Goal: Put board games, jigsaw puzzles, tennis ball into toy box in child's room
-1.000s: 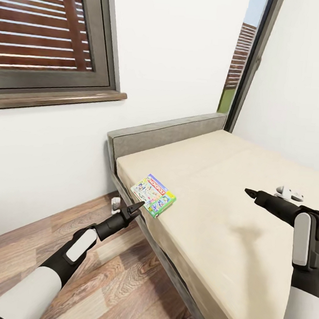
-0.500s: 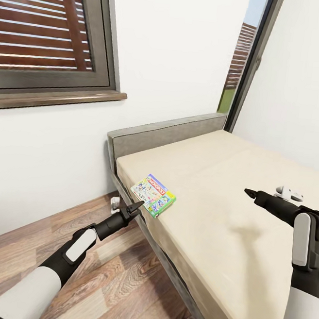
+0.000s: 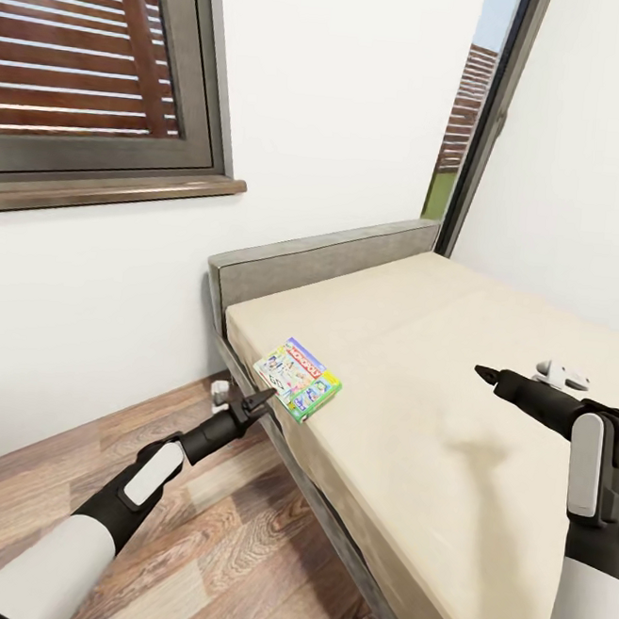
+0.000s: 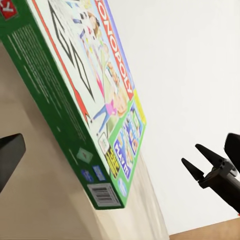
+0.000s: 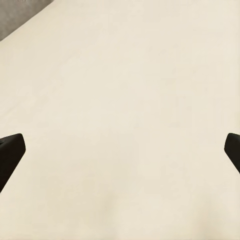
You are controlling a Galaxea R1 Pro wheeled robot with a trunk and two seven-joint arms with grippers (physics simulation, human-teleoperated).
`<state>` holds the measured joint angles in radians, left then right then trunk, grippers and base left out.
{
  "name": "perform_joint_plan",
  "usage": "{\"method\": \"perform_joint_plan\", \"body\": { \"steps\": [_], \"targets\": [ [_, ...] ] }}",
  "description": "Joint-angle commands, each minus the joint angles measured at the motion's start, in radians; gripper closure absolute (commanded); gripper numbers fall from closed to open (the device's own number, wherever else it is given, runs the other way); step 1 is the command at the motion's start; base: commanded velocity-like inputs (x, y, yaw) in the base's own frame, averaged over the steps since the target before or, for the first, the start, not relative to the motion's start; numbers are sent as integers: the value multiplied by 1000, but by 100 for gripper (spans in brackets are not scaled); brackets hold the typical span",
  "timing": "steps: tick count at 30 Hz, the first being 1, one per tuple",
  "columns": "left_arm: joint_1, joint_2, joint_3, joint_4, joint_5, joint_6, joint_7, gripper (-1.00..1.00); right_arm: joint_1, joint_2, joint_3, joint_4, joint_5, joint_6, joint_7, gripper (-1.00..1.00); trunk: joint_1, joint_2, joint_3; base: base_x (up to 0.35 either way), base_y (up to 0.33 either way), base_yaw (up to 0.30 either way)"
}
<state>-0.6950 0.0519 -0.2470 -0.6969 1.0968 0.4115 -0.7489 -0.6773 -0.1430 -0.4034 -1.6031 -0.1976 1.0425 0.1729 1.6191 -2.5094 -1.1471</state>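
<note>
One of the board games, the green-edged "MONOPOLY" box (image 3: 298, 378), lies flat on the bed (image 3: 438, 350) near its left edge, below the headboard. My left gripper (image 3: 259, 399) hovers just off that bed edge, open, its tip close to the box's near corner and apart from it. The left wrist view shows the box (image 4: 85, 100) close up, with a dark finger (image 4: 10, 152) at each side of the view. My right gripper (image 3: 483, 372) hangs open over bare mattress (image 5: 120, 100), well to the right of the box, holding nothing.
The grey headboard (image 3: 324, 259) stands against a white wall to the right of a dark-framed window (image 3: 87, 61). Wooden floor (image 3: 230, 548) runs along the bed's left side. A tall glazed opening (image 3: 471, 107) is behind the bed's far corner.
My left arm has edged slightly left, away from the box. The right arm and the box have not moved.
</note>
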Motion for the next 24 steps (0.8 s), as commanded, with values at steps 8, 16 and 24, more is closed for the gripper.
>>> {"method": "perform_joint_plan", "body": {
  "steps": [8, 16, 24],
  "targets": [
    [-3, 14, -2, 6, 14, 7, -3, -100, 0, 0, -1, -1, -2, 5, 2, -100, 0, 0, -1, 0, 0, 0],
    [-3, 30, 0, 12, 17, 6, -15, -100, 0, 0, -2, -1, -2, 5, 2, -100, 0, 0, -1, 0, 0, 0],
    [-3, 36, 22, 20, 16, 6, -21, -100, 0, 0, -2, -1, -3, 5, 2, -100, 0, 0, -1, 0, 0, 0]
  ]
}}
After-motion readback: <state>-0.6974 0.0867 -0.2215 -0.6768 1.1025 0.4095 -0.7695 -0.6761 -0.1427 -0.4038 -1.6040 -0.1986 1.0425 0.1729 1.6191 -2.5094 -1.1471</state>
